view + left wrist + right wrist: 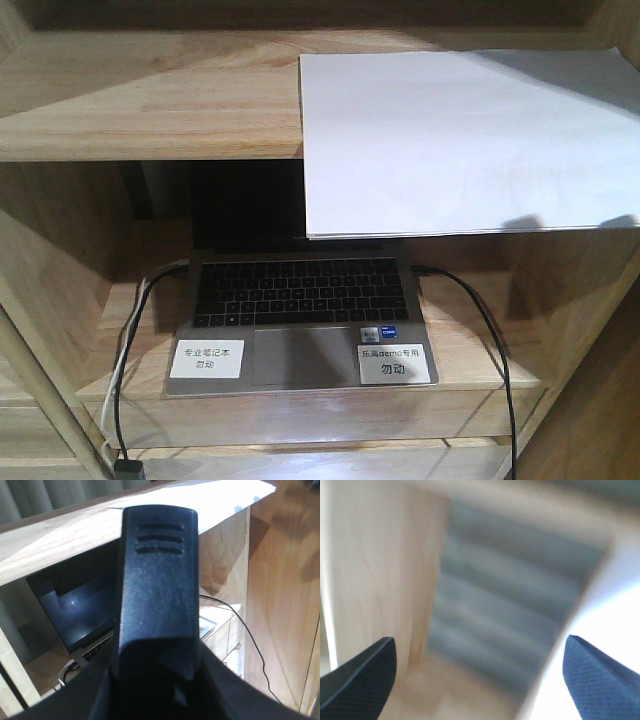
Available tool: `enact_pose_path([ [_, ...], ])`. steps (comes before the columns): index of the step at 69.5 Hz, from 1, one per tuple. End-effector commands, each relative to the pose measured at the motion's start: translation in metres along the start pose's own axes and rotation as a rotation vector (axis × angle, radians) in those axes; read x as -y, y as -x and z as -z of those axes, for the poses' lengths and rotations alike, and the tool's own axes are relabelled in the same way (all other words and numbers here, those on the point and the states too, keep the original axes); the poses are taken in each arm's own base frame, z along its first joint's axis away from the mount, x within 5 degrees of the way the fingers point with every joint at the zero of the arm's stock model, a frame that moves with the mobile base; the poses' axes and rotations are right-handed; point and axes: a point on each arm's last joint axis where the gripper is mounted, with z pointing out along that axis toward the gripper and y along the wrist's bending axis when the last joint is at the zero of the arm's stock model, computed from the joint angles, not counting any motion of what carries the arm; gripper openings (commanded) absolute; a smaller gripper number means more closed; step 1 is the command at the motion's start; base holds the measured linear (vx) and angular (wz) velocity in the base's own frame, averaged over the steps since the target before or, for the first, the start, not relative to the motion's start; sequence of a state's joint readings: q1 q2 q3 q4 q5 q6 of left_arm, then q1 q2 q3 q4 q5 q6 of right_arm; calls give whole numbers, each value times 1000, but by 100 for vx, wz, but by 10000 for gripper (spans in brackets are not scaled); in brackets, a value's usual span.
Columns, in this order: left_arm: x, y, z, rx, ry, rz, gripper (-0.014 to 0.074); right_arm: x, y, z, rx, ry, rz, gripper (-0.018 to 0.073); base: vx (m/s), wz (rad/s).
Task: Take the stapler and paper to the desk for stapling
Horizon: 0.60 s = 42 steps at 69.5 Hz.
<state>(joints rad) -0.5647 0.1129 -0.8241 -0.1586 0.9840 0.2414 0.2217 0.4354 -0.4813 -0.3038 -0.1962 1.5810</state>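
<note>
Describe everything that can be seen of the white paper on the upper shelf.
The paper is a plain white, blank rectangle, seemingly a thin stack of sheets. It lies flat on the right part of the upper shelf board. Its front part juts past the board's edge, unsupported, above the open laptop. Nothing rests on it; a shadow crosses its near right corner.

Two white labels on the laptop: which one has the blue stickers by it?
The right label, beside the touchpad; small blue stickers sit just above it. The left label has none near it.
</note>
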Motion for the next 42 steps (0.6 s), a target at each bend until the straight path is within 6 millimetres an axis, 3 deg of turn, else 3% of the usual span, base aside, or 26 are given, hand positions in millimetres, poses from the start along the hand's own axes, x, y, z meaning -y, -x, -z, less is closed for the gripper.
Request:
enact_pose_path([
  [1, -2, 17, 1, 121, 11, 14, -6, -7, -8, -2, -70, 107, -14, 627, 0, 0],
  [25, -2, 17, 1, 121, 11, 14, -6, 24, -47, 10, -364, 73, -100, 609, 0, 0],
  [42, -2, 17, 1, 121, 11, 14, -6, 59, -60, 23, -400, 27, -207, 597, 0, 0],
])
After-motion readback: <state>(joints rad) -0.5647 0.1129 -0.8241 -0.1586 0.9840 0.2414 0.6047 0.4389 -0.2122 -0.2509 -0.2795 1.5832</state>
